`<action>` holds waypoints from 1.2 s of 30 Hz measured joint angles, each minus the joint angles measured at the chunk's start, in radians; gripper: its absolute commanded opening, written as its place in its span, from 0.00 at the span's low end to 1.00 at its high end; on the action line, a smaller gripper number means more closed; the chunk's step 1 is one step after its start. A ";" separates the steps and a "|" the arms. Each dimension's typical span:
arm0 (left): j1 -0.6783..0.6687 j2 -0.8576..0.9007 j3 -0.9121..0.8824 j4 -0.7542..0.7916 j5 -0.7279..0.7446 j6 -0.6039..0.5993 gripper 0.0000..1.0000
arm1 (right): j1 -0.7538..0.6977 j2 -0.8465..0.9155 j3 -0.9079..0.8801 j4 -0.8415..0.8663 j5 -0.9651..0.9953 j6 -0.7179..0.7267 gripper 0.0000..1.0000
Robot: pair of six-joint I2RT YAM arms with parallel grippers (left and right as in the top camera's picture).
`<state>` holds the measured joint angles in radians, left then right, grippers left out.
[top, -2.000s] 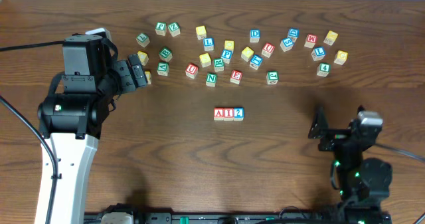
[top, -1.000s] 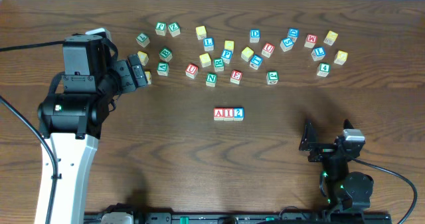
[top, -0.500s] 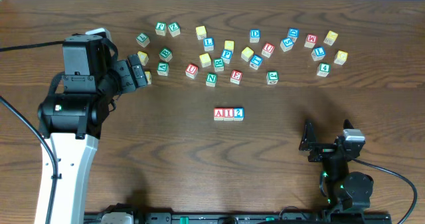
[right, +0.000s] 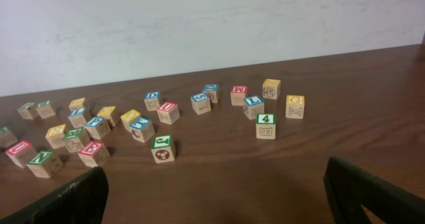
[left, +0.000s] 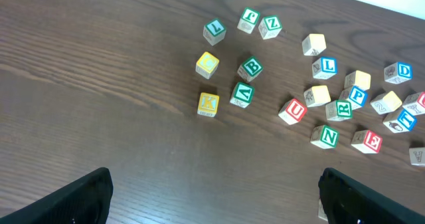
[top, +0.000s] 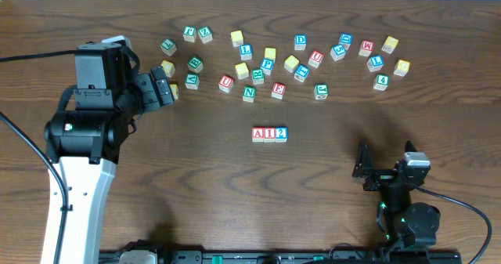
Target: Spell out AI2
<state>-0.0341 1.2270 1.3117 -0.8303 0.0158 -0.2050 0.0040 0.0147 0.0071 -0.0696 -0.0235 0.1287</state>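
Note:
Three blocks stand touching in a row at the table's middle: a red A, a red I and a blue 2. My left gripper is open and empty, raised at the far left beside the scattered blocks; its fingers frame bare wood in the left wrist view. My right gripper is open and empty, low at the front right, far from the row; it also shows in the right wrist view. The row is out of the right wrist view, and only its end shows in the left one.
Several loose letter blocks are scattered across the back of the table, from a green L at the left to a yellow block at the right. A green J block lies nearest the right gripper.
The right arm drew back toward the front edge and lowered between two seconds and one second ago, then stayed still. The left arm and the blocks have not moved.

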 measured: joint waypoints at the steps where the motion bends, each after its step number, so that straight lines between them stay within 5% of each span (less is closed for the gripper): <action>1: 0.000 0.000 0.000 -0.002 0.000 0.000 0.98 | 0.000 0.000 0.000 0.000 0.000 0.000 0.99; 10: 0.012 -0.162 -0.085 0.080 -0.008 0.011 0.98 | 0.000 0.000 0.000 0.000 -0.002 0.000 0.99; 24: 0.093 -0.636 -0.680 0.597 0.042 0.092 0.98 | 0.000 -0.002 0.000 0.000 -0.003 0.000 0.99; 36: 0.130 -0.992 -1.048 0.779 0.069 0.133 0.98 | 0.000 -0.002 0.000 0.000 -0.003 0.000 0.99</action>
<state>0.0956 0.2352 0.2642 -0.0509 0.0853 -0.0719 0.0040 0.0128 0.0071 -0.0696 -0.0261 0.1287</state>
